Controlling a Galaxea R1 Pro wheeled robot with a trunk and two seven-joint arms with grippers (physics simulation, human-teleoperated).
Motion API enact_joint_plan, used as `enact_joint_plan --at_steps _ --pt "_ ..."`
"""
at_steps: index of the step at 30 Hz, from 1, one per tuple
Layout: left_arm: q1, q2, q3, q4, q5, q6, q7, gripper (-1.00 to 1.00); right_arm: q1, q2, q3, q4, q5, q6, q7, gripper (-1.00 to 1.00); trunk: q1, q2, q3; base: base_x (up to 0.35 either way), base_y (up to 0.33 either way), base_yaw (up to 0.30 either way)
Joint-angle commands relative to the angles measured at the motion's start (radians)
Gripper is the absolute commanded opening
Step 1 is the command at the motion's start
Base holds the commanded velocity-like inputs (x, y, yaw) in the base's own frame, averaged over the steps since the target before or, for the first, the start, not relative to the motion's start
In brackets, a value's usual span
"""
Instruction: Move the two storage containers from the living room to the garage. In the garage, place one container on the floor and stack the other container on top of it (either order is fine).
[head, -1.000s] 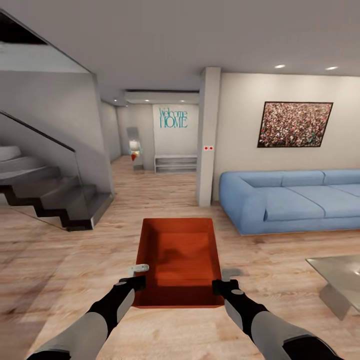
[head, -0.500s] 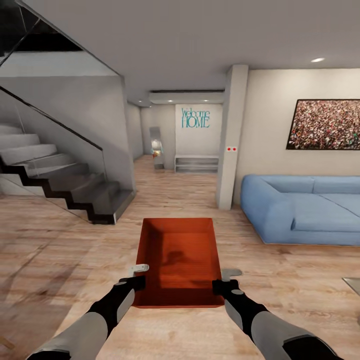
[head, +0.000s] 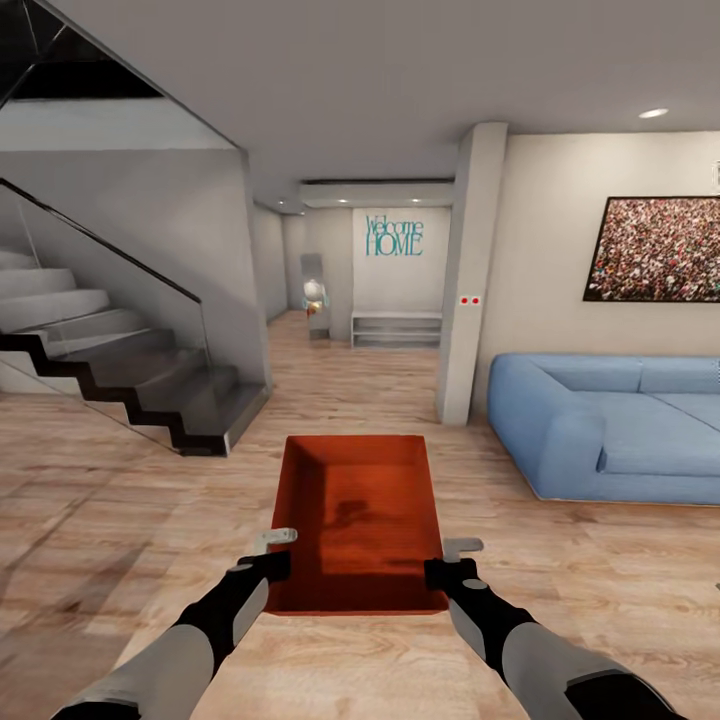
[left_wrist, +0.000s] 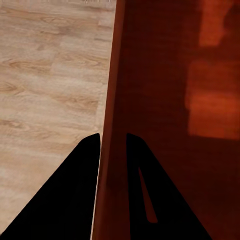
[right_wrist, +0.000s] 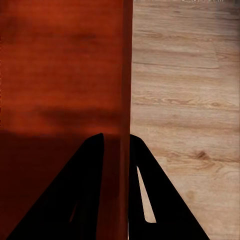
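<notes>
Carrying container (head: 360, 520) | both grippers (head: 281, 556) (head: 447, 564) pinching walls | view panned slightly left

Light wood plank floor (head: 120, 500) throughout. Beige wall (head: 550, 250) at right with a speckled framed picture (head: 655, 250) above a blue sofa (head: 610, 430). Square pillar (head: 470, 280) beside the sofa's end. Dark-edged staircase (head: 120, 370) with glass railing at left. Hallway ahead, teal "Welcome HOME" lettering (head: 394, 236) over a low bench (head: 396, 328). Recessed ceiling light (head: 653, 113) glowing.
</notes>
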Motion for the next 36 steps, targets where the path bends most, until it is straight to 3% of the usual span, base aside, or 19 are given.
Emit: enact_joint_plan --at_steps 1,12,29,30,36 --pt "-0.001 0.005 0.000 -0.009 0.004 0.000 0.010 -1.00 -0.001 -0.001 0.007 0.005 -0.015 -0.003 -0.006 -1.00 0.001 -0.001 -0.001 0.000 0.000 0.000" --pt "0.000 0.006 -0.024 0.008 0.040 -0.013 0.010 -1.00 -0.001 -0.001 -0.005 0.007 0.015 -0.004 -0.005 -1.00 0.001 -0.001 -0.001 0.020 0.000 0.000" --pt "0.000 0.011 -0.041 0.008 0.058 -0.013 0.010 -1.00 -0.001 0.000 -0.040 0.008 0.051 -0.004 -0.007 -1.00 0.001 -0.001 -0.001 0.309 0.000 0.000" --pt "0.000 0.011 0.022 -0.022 -0.007 -0.013 0.010 -1.00 -0.001 -0.001 0.008 0.008 -0.017 -0.003 -0.007 -1.00 0.001 -0.001 -0.001 0.322 0.000 0.000" --pt "0.000 0.011 0.022 -0.023 -0.006 -0.013 0.010 -1.00 -0.001 -0.001 0.008 0.008 -0.016 -0.004 -0.007 -1.00 0.001 -0.001 -0.001 0.322 0.000 0.000"
